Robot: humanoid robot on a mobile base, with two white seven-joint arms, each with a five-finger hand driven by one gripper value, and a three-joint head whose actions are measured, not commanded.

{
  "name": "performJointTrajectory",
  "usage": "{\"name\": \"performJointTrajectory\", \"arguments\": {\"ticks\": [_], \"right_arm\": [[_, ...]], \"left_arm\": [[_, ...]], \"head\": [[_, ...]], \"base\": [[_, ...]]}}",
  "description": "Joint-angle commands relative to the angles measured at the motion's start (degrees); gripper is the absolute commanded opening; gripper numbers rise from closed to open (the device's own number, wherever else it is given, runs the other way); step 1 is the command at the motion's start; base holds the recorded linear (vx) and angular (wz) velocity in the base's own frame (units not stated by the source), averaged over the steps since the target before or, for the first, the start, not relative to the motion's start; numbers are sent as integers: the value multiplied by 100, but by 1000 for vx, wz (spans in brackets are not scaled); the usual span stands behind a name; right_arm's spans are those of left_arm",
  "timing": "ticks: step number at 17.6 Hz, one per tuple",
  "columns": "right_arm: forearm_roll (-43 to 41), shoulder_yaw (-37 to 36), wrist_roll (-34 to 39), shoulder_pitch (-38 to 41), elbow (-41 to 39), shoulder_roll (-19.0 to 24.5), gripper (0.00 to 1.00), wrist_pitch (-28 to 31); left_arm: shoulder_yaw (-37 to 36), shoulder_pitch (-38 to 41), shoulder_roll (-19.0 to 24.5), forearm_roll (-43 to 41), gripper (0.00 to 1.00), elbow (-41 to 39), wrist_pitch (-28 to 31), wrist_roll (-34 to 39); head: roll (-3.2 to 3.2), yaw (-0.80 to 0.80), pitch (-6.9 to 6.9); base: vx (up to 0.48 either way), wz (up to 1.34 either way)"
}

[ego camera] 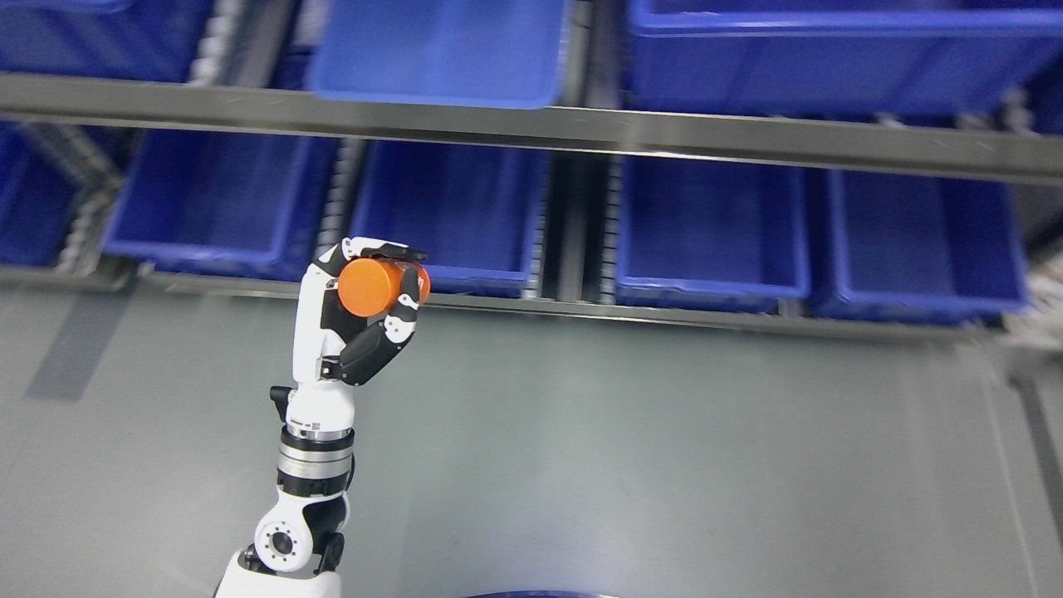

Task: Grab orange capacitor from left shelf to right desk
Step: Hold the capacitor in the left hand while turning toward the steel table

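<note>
An orange cylindrical capacitor [375,286] lies on its side in my left hand [378,286], whose white and black fingers [405,314] curl around it. The hand is raised above the grey floor, just in front of the lower shelf's front rail and level with a blue bin [448,208]. The left arm rises from the bottom edge, left of the middle. The right arm does not show.
A metal shelf rail [581,129] crosses the top, with blue bins [830,50] above it. Several more blue bins [714,232] line the lower shelf. Grey floor [664,465] fills the lower half. A dark blue rim [531,594] peeks in at the bottom edge.
</note>
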Motion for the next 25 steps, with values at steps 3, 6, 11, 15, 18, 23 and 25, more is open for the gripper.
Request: {"name": "performJointTrajectory", "arguments": {"ticks": [3, 6, 11, 15, 18, 23, 25], "right_arm": [[35, -61, 3, 133, -100, -99, 100, -3], [35, -61, 3, 133, -100, -99, 100, -3], [35, -61, 3, 133, -100, -99, 100, -3], [35, -61, 3, 133, -100, -99, 100, -3], [35, -61, 3, 133, -100, -99, 100, -3], [35, -61, 3, 133, -100, -99, 100, -3], [35, -61, 3, 133, -100, -99, 100, -3]], "left_arm": [[-460, -19, 98, 6, 3, -22, -2, -24], [-618, -19, 98, 6, 3, -22, -2, -24], [-794, -255, 98, 6, 3, 48, 33, -24], [-794, -326, 98, 6, 3, 57, 121, -33], [-786, -344, 98, 15, 3, 57, 121, -33], [-794, -528, 98, 32, 2, 57, 199, -33], [-794, -590, 98, 32, 2, 57, 200, -33]], "head": [[0, 0, 0], [0, 0, 0], [0, 0, 0], [0, 0, 0], [0, 0, 0], [0, 0, 0], [0, 0, 0]], "base": [[-35, -1117], [0, -1216], [93, -787], [158, -561], [229, -560], [282, -557], [322, -476]]}}
